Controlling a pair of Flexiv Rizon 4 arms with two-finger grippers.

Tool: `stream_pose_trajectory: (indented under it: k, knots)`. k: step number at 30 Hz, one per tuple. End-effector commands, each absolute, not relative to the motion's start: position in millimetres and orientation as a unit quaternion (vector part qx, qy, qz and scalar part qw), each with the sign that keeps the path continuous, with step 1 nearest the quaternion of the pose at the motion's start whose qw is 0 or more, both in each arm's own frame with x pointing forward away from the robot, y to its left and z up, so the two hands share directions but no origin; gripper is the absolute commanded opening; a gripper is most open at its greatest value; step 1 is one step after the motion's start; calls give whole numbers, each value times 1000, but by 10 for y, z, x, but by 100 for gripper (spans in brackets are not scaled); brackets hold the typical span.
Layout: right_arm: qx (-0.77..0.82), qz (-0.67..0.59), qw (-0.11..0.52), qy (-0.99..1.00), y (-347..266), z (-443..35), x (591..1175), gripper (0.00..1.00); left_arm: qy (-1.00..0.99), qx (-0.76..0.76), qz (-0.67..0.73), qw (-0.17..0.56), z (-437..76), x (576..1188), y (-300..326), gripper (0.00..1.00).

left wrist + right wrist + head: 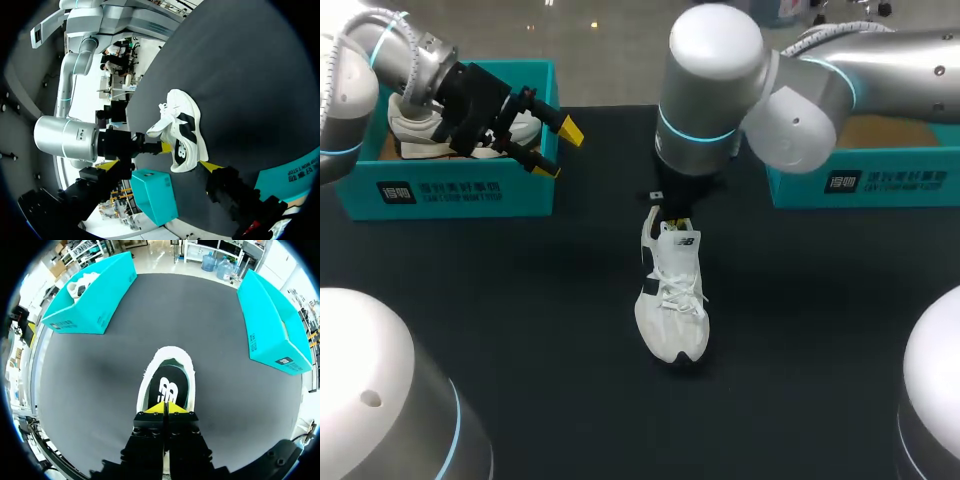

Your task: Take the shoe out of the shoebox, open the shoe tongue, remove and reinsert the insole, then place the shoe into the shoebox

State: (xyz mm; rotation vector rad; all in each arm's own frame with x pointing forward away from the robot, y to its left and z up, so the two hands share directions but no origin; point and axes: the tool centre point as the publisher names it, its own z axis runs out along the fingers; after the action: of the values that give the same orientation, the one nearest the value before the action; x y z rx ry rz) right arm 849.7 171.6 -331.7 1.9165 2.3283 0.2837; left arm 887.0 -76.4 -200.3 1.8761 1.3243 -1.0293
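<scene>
Ok, status: the white sneaker (pixel 672 300) sits on its sole in the middle of the table (pixel 520 330), well apart from either box. The right gripper (pixel 165 407) is at the heel opening with its yellow tips pressed together, right over the heel end of the black insole (pixel 167 385). I can't tell whether it has the insole edge pinched or nothing at all. The left gripper (pixel 558 150) is spread wide and empty, hanging by the left shoebox (pixel 450 190), which has a second sneaker (pixel 420 135) in it. The right shoebox (pixel 880 185) looks empty.

Risks, my read:
- Nothing pins the sneaker down, so a pull on the insole likely lifts or drags the whole shoe instead of freeing the insole.
- A thin pinch at the insole edge may slip off.
- The laces (pixel 678 290) look done up and the opening is narrow, so the insole could fold or jam going out or back in.
- The shoe could be put back in the wrong box, since the left one is occupied.

Print: there is a logo on the insole and one on the tongue (pixel 682 240), plus a black print block on each box front. Not reading any of it out.
</scene>
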Motion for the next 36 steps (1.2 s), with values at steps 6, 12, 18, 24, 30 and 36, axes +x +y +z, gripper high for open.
stream_pose_trajectory:
  k: [6,12,18,24,30,36]
  knots:
    - [628,62,44,775,1821,-3523,8417,0,501,710,-388,306,-2001,8871,-764,100]
    - [631,45,42,774,1784,-3623,8319,0,501,710,-388,306,-2001,8871,-764,100]
    - [642,38,40,765,1716,-3703,8272,0,501,710,-388,306,-2001,8871,-764,100]
    - [651,35,35,757,1704,-3849,8301,0,501,710,-388,306,-2001,8871,-764,100]
    - [651,25,32,758,1731,-3979,8321,0,501,710,-388,306,-2001,8871,-764,100]
    - [650,17,30,760,1733,-4014,8333,0,501,710,-388,306,-2001,8871,-764,100]
